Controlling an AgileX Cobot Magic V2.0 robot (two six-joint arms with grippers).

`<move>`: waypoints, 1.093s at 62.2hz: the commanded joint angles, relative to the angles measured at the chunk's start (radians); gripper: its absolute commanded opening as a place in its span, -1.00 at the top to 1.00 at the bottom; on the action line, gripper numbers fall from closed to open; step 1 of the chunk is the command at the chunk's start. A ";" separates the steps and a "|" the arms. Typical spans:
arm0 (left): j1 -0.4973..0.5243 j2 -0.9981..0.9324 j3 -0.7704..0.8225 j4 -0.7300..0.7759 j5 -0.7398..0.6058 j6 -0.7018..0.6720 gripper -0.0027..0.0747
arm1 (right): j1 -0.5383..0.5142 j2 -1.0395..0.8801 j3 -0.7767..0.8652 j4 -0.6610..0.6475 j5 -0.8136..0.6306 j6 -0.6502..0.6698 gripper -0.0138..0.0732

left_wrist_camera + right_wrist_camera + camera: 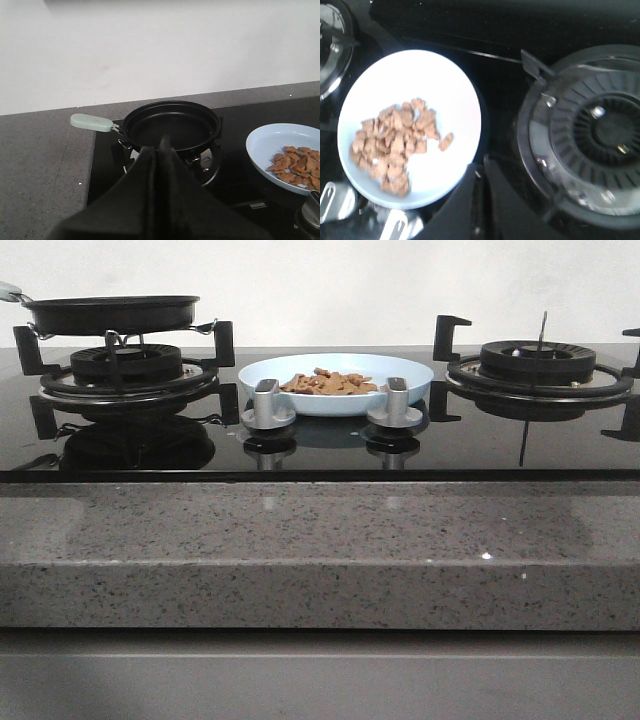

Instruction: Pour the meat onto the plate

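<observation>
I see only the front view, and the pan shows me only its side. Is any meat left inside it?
Observer: No. The left wrist view looks into the frying pan, and its black bottom is bare.
Operator: Do the arms hold something? I see no arm.
Observer: No. The left fingers are shut together on nothing, pointing at the pan.
Operator: And the right ones?
Observer: The right fingers are shut too, empty, beside the plate where the meat lies.

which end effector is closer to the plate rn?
Right. The right end effector hangs high up beside the plate; the left end effector is by the frying pan, plate off to its side.
</observation>
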 commanded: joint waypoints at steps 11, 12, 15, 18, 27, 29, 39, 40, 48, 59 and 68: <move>-0.008 -0.003 -0.027 -0.017 -0.072 -0.009 0.98 | 0.073 -0.350 0.279 -0.070 -0.175 -0.007 0.82; -0.008 -0.003 -0.027 -0.017 -0.072 -0.009 0.98 | 0.074 -0.368 0.301 -0.070 -0.189 -0.007 0.82; -0.008 -0.003 -0.027 -0.017 -0.072 -0.009 0.98 | 0.075 -0.431 0.396 -0.071 -0.241 -0.007 0.82; -0.008 -0.003 -0.027 -0.017 -0.072 -0.009 0.98 | 0.075 -0.497 0.482 -0.080 -0.299 -0.007 0.82; -0.008 -0.003 -0.027 -0.017 -0.072 -0.009 0.98 | 0.075 -0.697 0.737 -0.138 -0.467 -0.007 0.82; -0.008 -0.003 -0.027 -0.017 -0.072 -0.009 0.98 | 0.075 -0.743 0.795 -0.149 -0.509 -0.007 0.82; -0.008 -0.003 -0.027 -0.017 -0.072 -0.009 0.98 | 0.075 -0.934 1.033 -0.157 -0.682 -0.007 0.82; -0.008 -0.003 -0.027 -0.017 -0.070 -0.009 0.98 | 0.075 -0.956 1.061 -0.157 -0.699 -0.007 0.82; -0.008 -0.003 -0.027 -0.017 -0.055 -0.009 0.98 | 0.075 -1.101 1.224 -0.159 -0.796 -0.010 0.82; -0.008 -0.003 -0.027 -0.017 -0.036 -0.009 0.98 | 0.075 -1.306 1.428 -0.159 -0.864 -0.011 0.82; -0.008 -0.003 -0.027 -0.017 -0.036 -0.009 0.98 | 0.075 -1.436 1.517 -0.159 -0.864 -0.011 0.82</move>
